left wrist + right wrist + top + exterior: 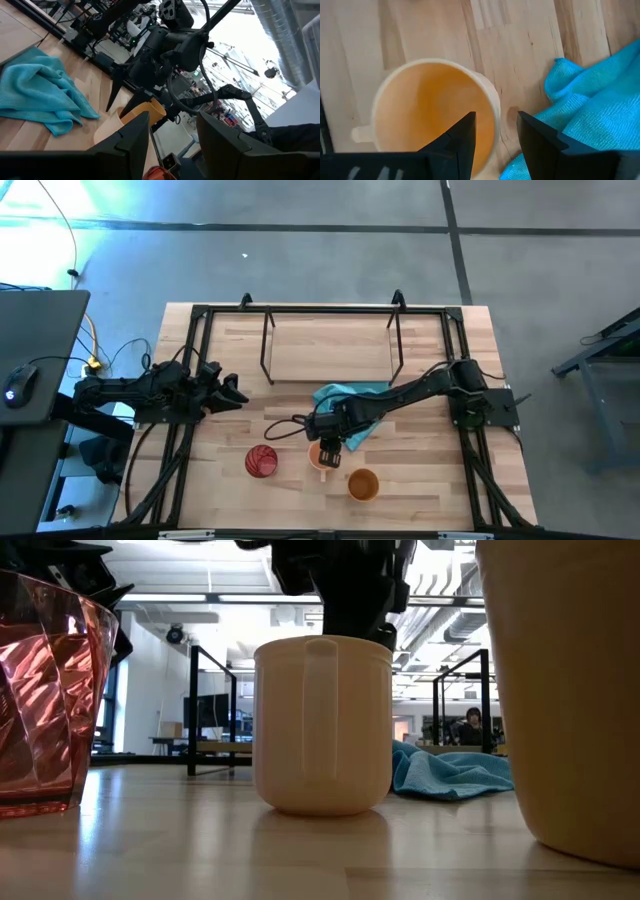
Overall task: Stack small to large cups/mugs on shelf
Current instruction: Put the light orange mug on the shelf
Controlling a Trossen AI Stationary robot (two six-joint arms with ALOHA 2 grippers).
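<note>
Though handled, light orange mug [322, 725] stands upright.

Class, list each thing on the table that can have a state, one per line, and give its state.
Orange mug: upright, empty, on the table.
Red cup: upright, on the table.
Amber cup: upright, on the table.
Shelf: nothing on it.
Teal cloth: crumpled.
Right gripper: open, straddling the mug's rim.
Left gripper: open, holding nothing.
</note>
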